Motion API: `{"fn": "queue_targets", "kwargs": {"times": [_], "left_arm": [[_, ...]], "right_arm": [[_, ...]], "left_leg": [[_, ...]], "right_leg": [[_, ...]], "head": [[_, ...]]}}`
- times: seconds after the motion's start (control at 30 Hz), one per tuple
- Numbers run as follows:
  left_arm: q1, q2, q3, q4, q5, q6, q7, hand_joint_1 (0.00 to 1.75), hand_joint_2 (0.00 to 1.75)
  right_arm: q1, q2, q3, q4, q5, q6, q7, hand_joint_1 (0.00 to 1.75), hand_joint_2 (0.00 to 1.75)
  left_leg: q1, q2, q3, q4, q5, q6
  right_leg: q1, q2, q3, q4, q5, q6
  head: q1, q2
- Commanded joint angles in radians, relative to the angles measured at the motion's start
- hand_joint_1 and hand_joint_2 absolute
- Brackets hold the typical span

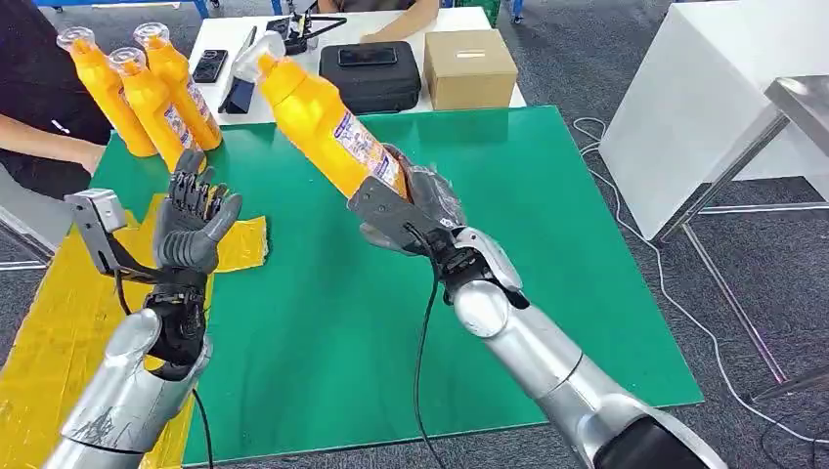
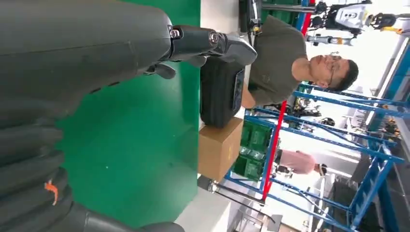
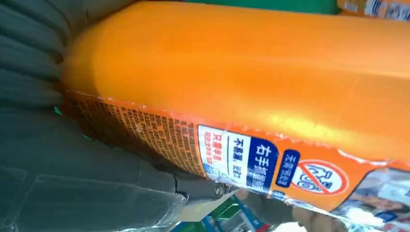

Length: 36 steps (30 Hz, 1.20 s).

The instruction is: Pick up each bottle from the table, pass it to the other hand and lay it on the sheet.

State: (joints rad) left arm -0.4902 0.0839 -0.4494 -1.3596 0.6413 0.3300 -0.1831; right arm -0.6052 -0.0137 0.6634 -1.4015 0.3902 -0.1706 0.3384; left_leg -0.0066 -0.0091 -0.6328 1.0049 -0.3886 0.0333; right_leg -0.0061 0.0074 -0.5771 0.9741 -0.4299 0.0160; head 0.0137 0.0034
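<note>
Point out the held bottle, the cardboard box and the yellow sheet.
held bottle (image 1: 315,122): head view, orange body above the label.
cardboard box (image 1: 471,66): head view, top face.
yellow sheet (image 1: 59,322): head view, bare part left of the left arm.

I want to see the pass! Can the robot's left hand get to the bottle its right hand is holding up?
Probably yes. The left hand is raised with its fingers apart, holding nothing, and the gap between it and the bottle in the right hand has nothing in it. It isn't touching yet.
</note>
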Motion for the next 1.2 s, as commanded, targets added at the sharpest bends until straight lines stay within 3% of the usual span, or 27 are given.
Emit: {"fn": "queue_targets", "kwargs": {"times": [0.03,0.13,0.27,1.03,1.2], "left_arm": [[-0.022,-0.007,0.022,-0.021,0.033,-0.009,0.023,0.00,1.75],[-0.026,-0.018,0.034,-0.050,0.221,-0.091,0.134,0.00,1.75],[-0.065,-0.027,-0.016,-0.055,0.299,-0.100,0.184,0.00,1.75],[-0.122,-0.068,-0.088,-0.028,0.339,-0.097,0.189,0.00,1.75],[-0.173,-0.086,-0.130,0.016,0.235,-0.018,0.140,0.00,1.75]], "right_arm": [[-0.060,-0.014,-0.019,0.100,-0.006,-0.020,-0.003,1.75,1.75],[-0.099,0.001,-0.020,0.203,0.103,-0.049,0.035,1.75,1.75],[-0.132,0.023,-0.030,0.324,0.222,-0.094,-0.009,1.75,1.75],[-0.179,0.106,0.061,0.380,0.382,-0.061,-0.033,1.75,1.75],[-0.177,0.117,0.098,0.351,0.406,-0.034,-0.014,1.75,1.75]], "left_leg": [[0.001,0.000,0.004,0.001,-0.002,-0.002],[0.001,0.002,0.002,0.001,-0.002,-0.002],[0.001,0.000,0.002,0.001,-0.001,-0.002],[0.001,0.001,0.003,0.002,-0.003,-0.003],[0.001,-0.001,0.001,0.001,-0.001,-0.002]], "right_leg": [[0.001,-0.001,0.005,0.000,-0.002,0.000],[0.001,0.001,0.003,0.000,-0.001,0.000],[0.001,-0.001,0.003,0.000,-0.001,0.000],[0.001,0.000,0.003,0.001,-0.002,0.000],[0.001,-0.002,0.002,0.000,-0.002,0.000]], "head": [[0.000,0.000],[0.000,0.000],[0.000,0.000],[0.000,0.000],[0.000,0.000]]}}
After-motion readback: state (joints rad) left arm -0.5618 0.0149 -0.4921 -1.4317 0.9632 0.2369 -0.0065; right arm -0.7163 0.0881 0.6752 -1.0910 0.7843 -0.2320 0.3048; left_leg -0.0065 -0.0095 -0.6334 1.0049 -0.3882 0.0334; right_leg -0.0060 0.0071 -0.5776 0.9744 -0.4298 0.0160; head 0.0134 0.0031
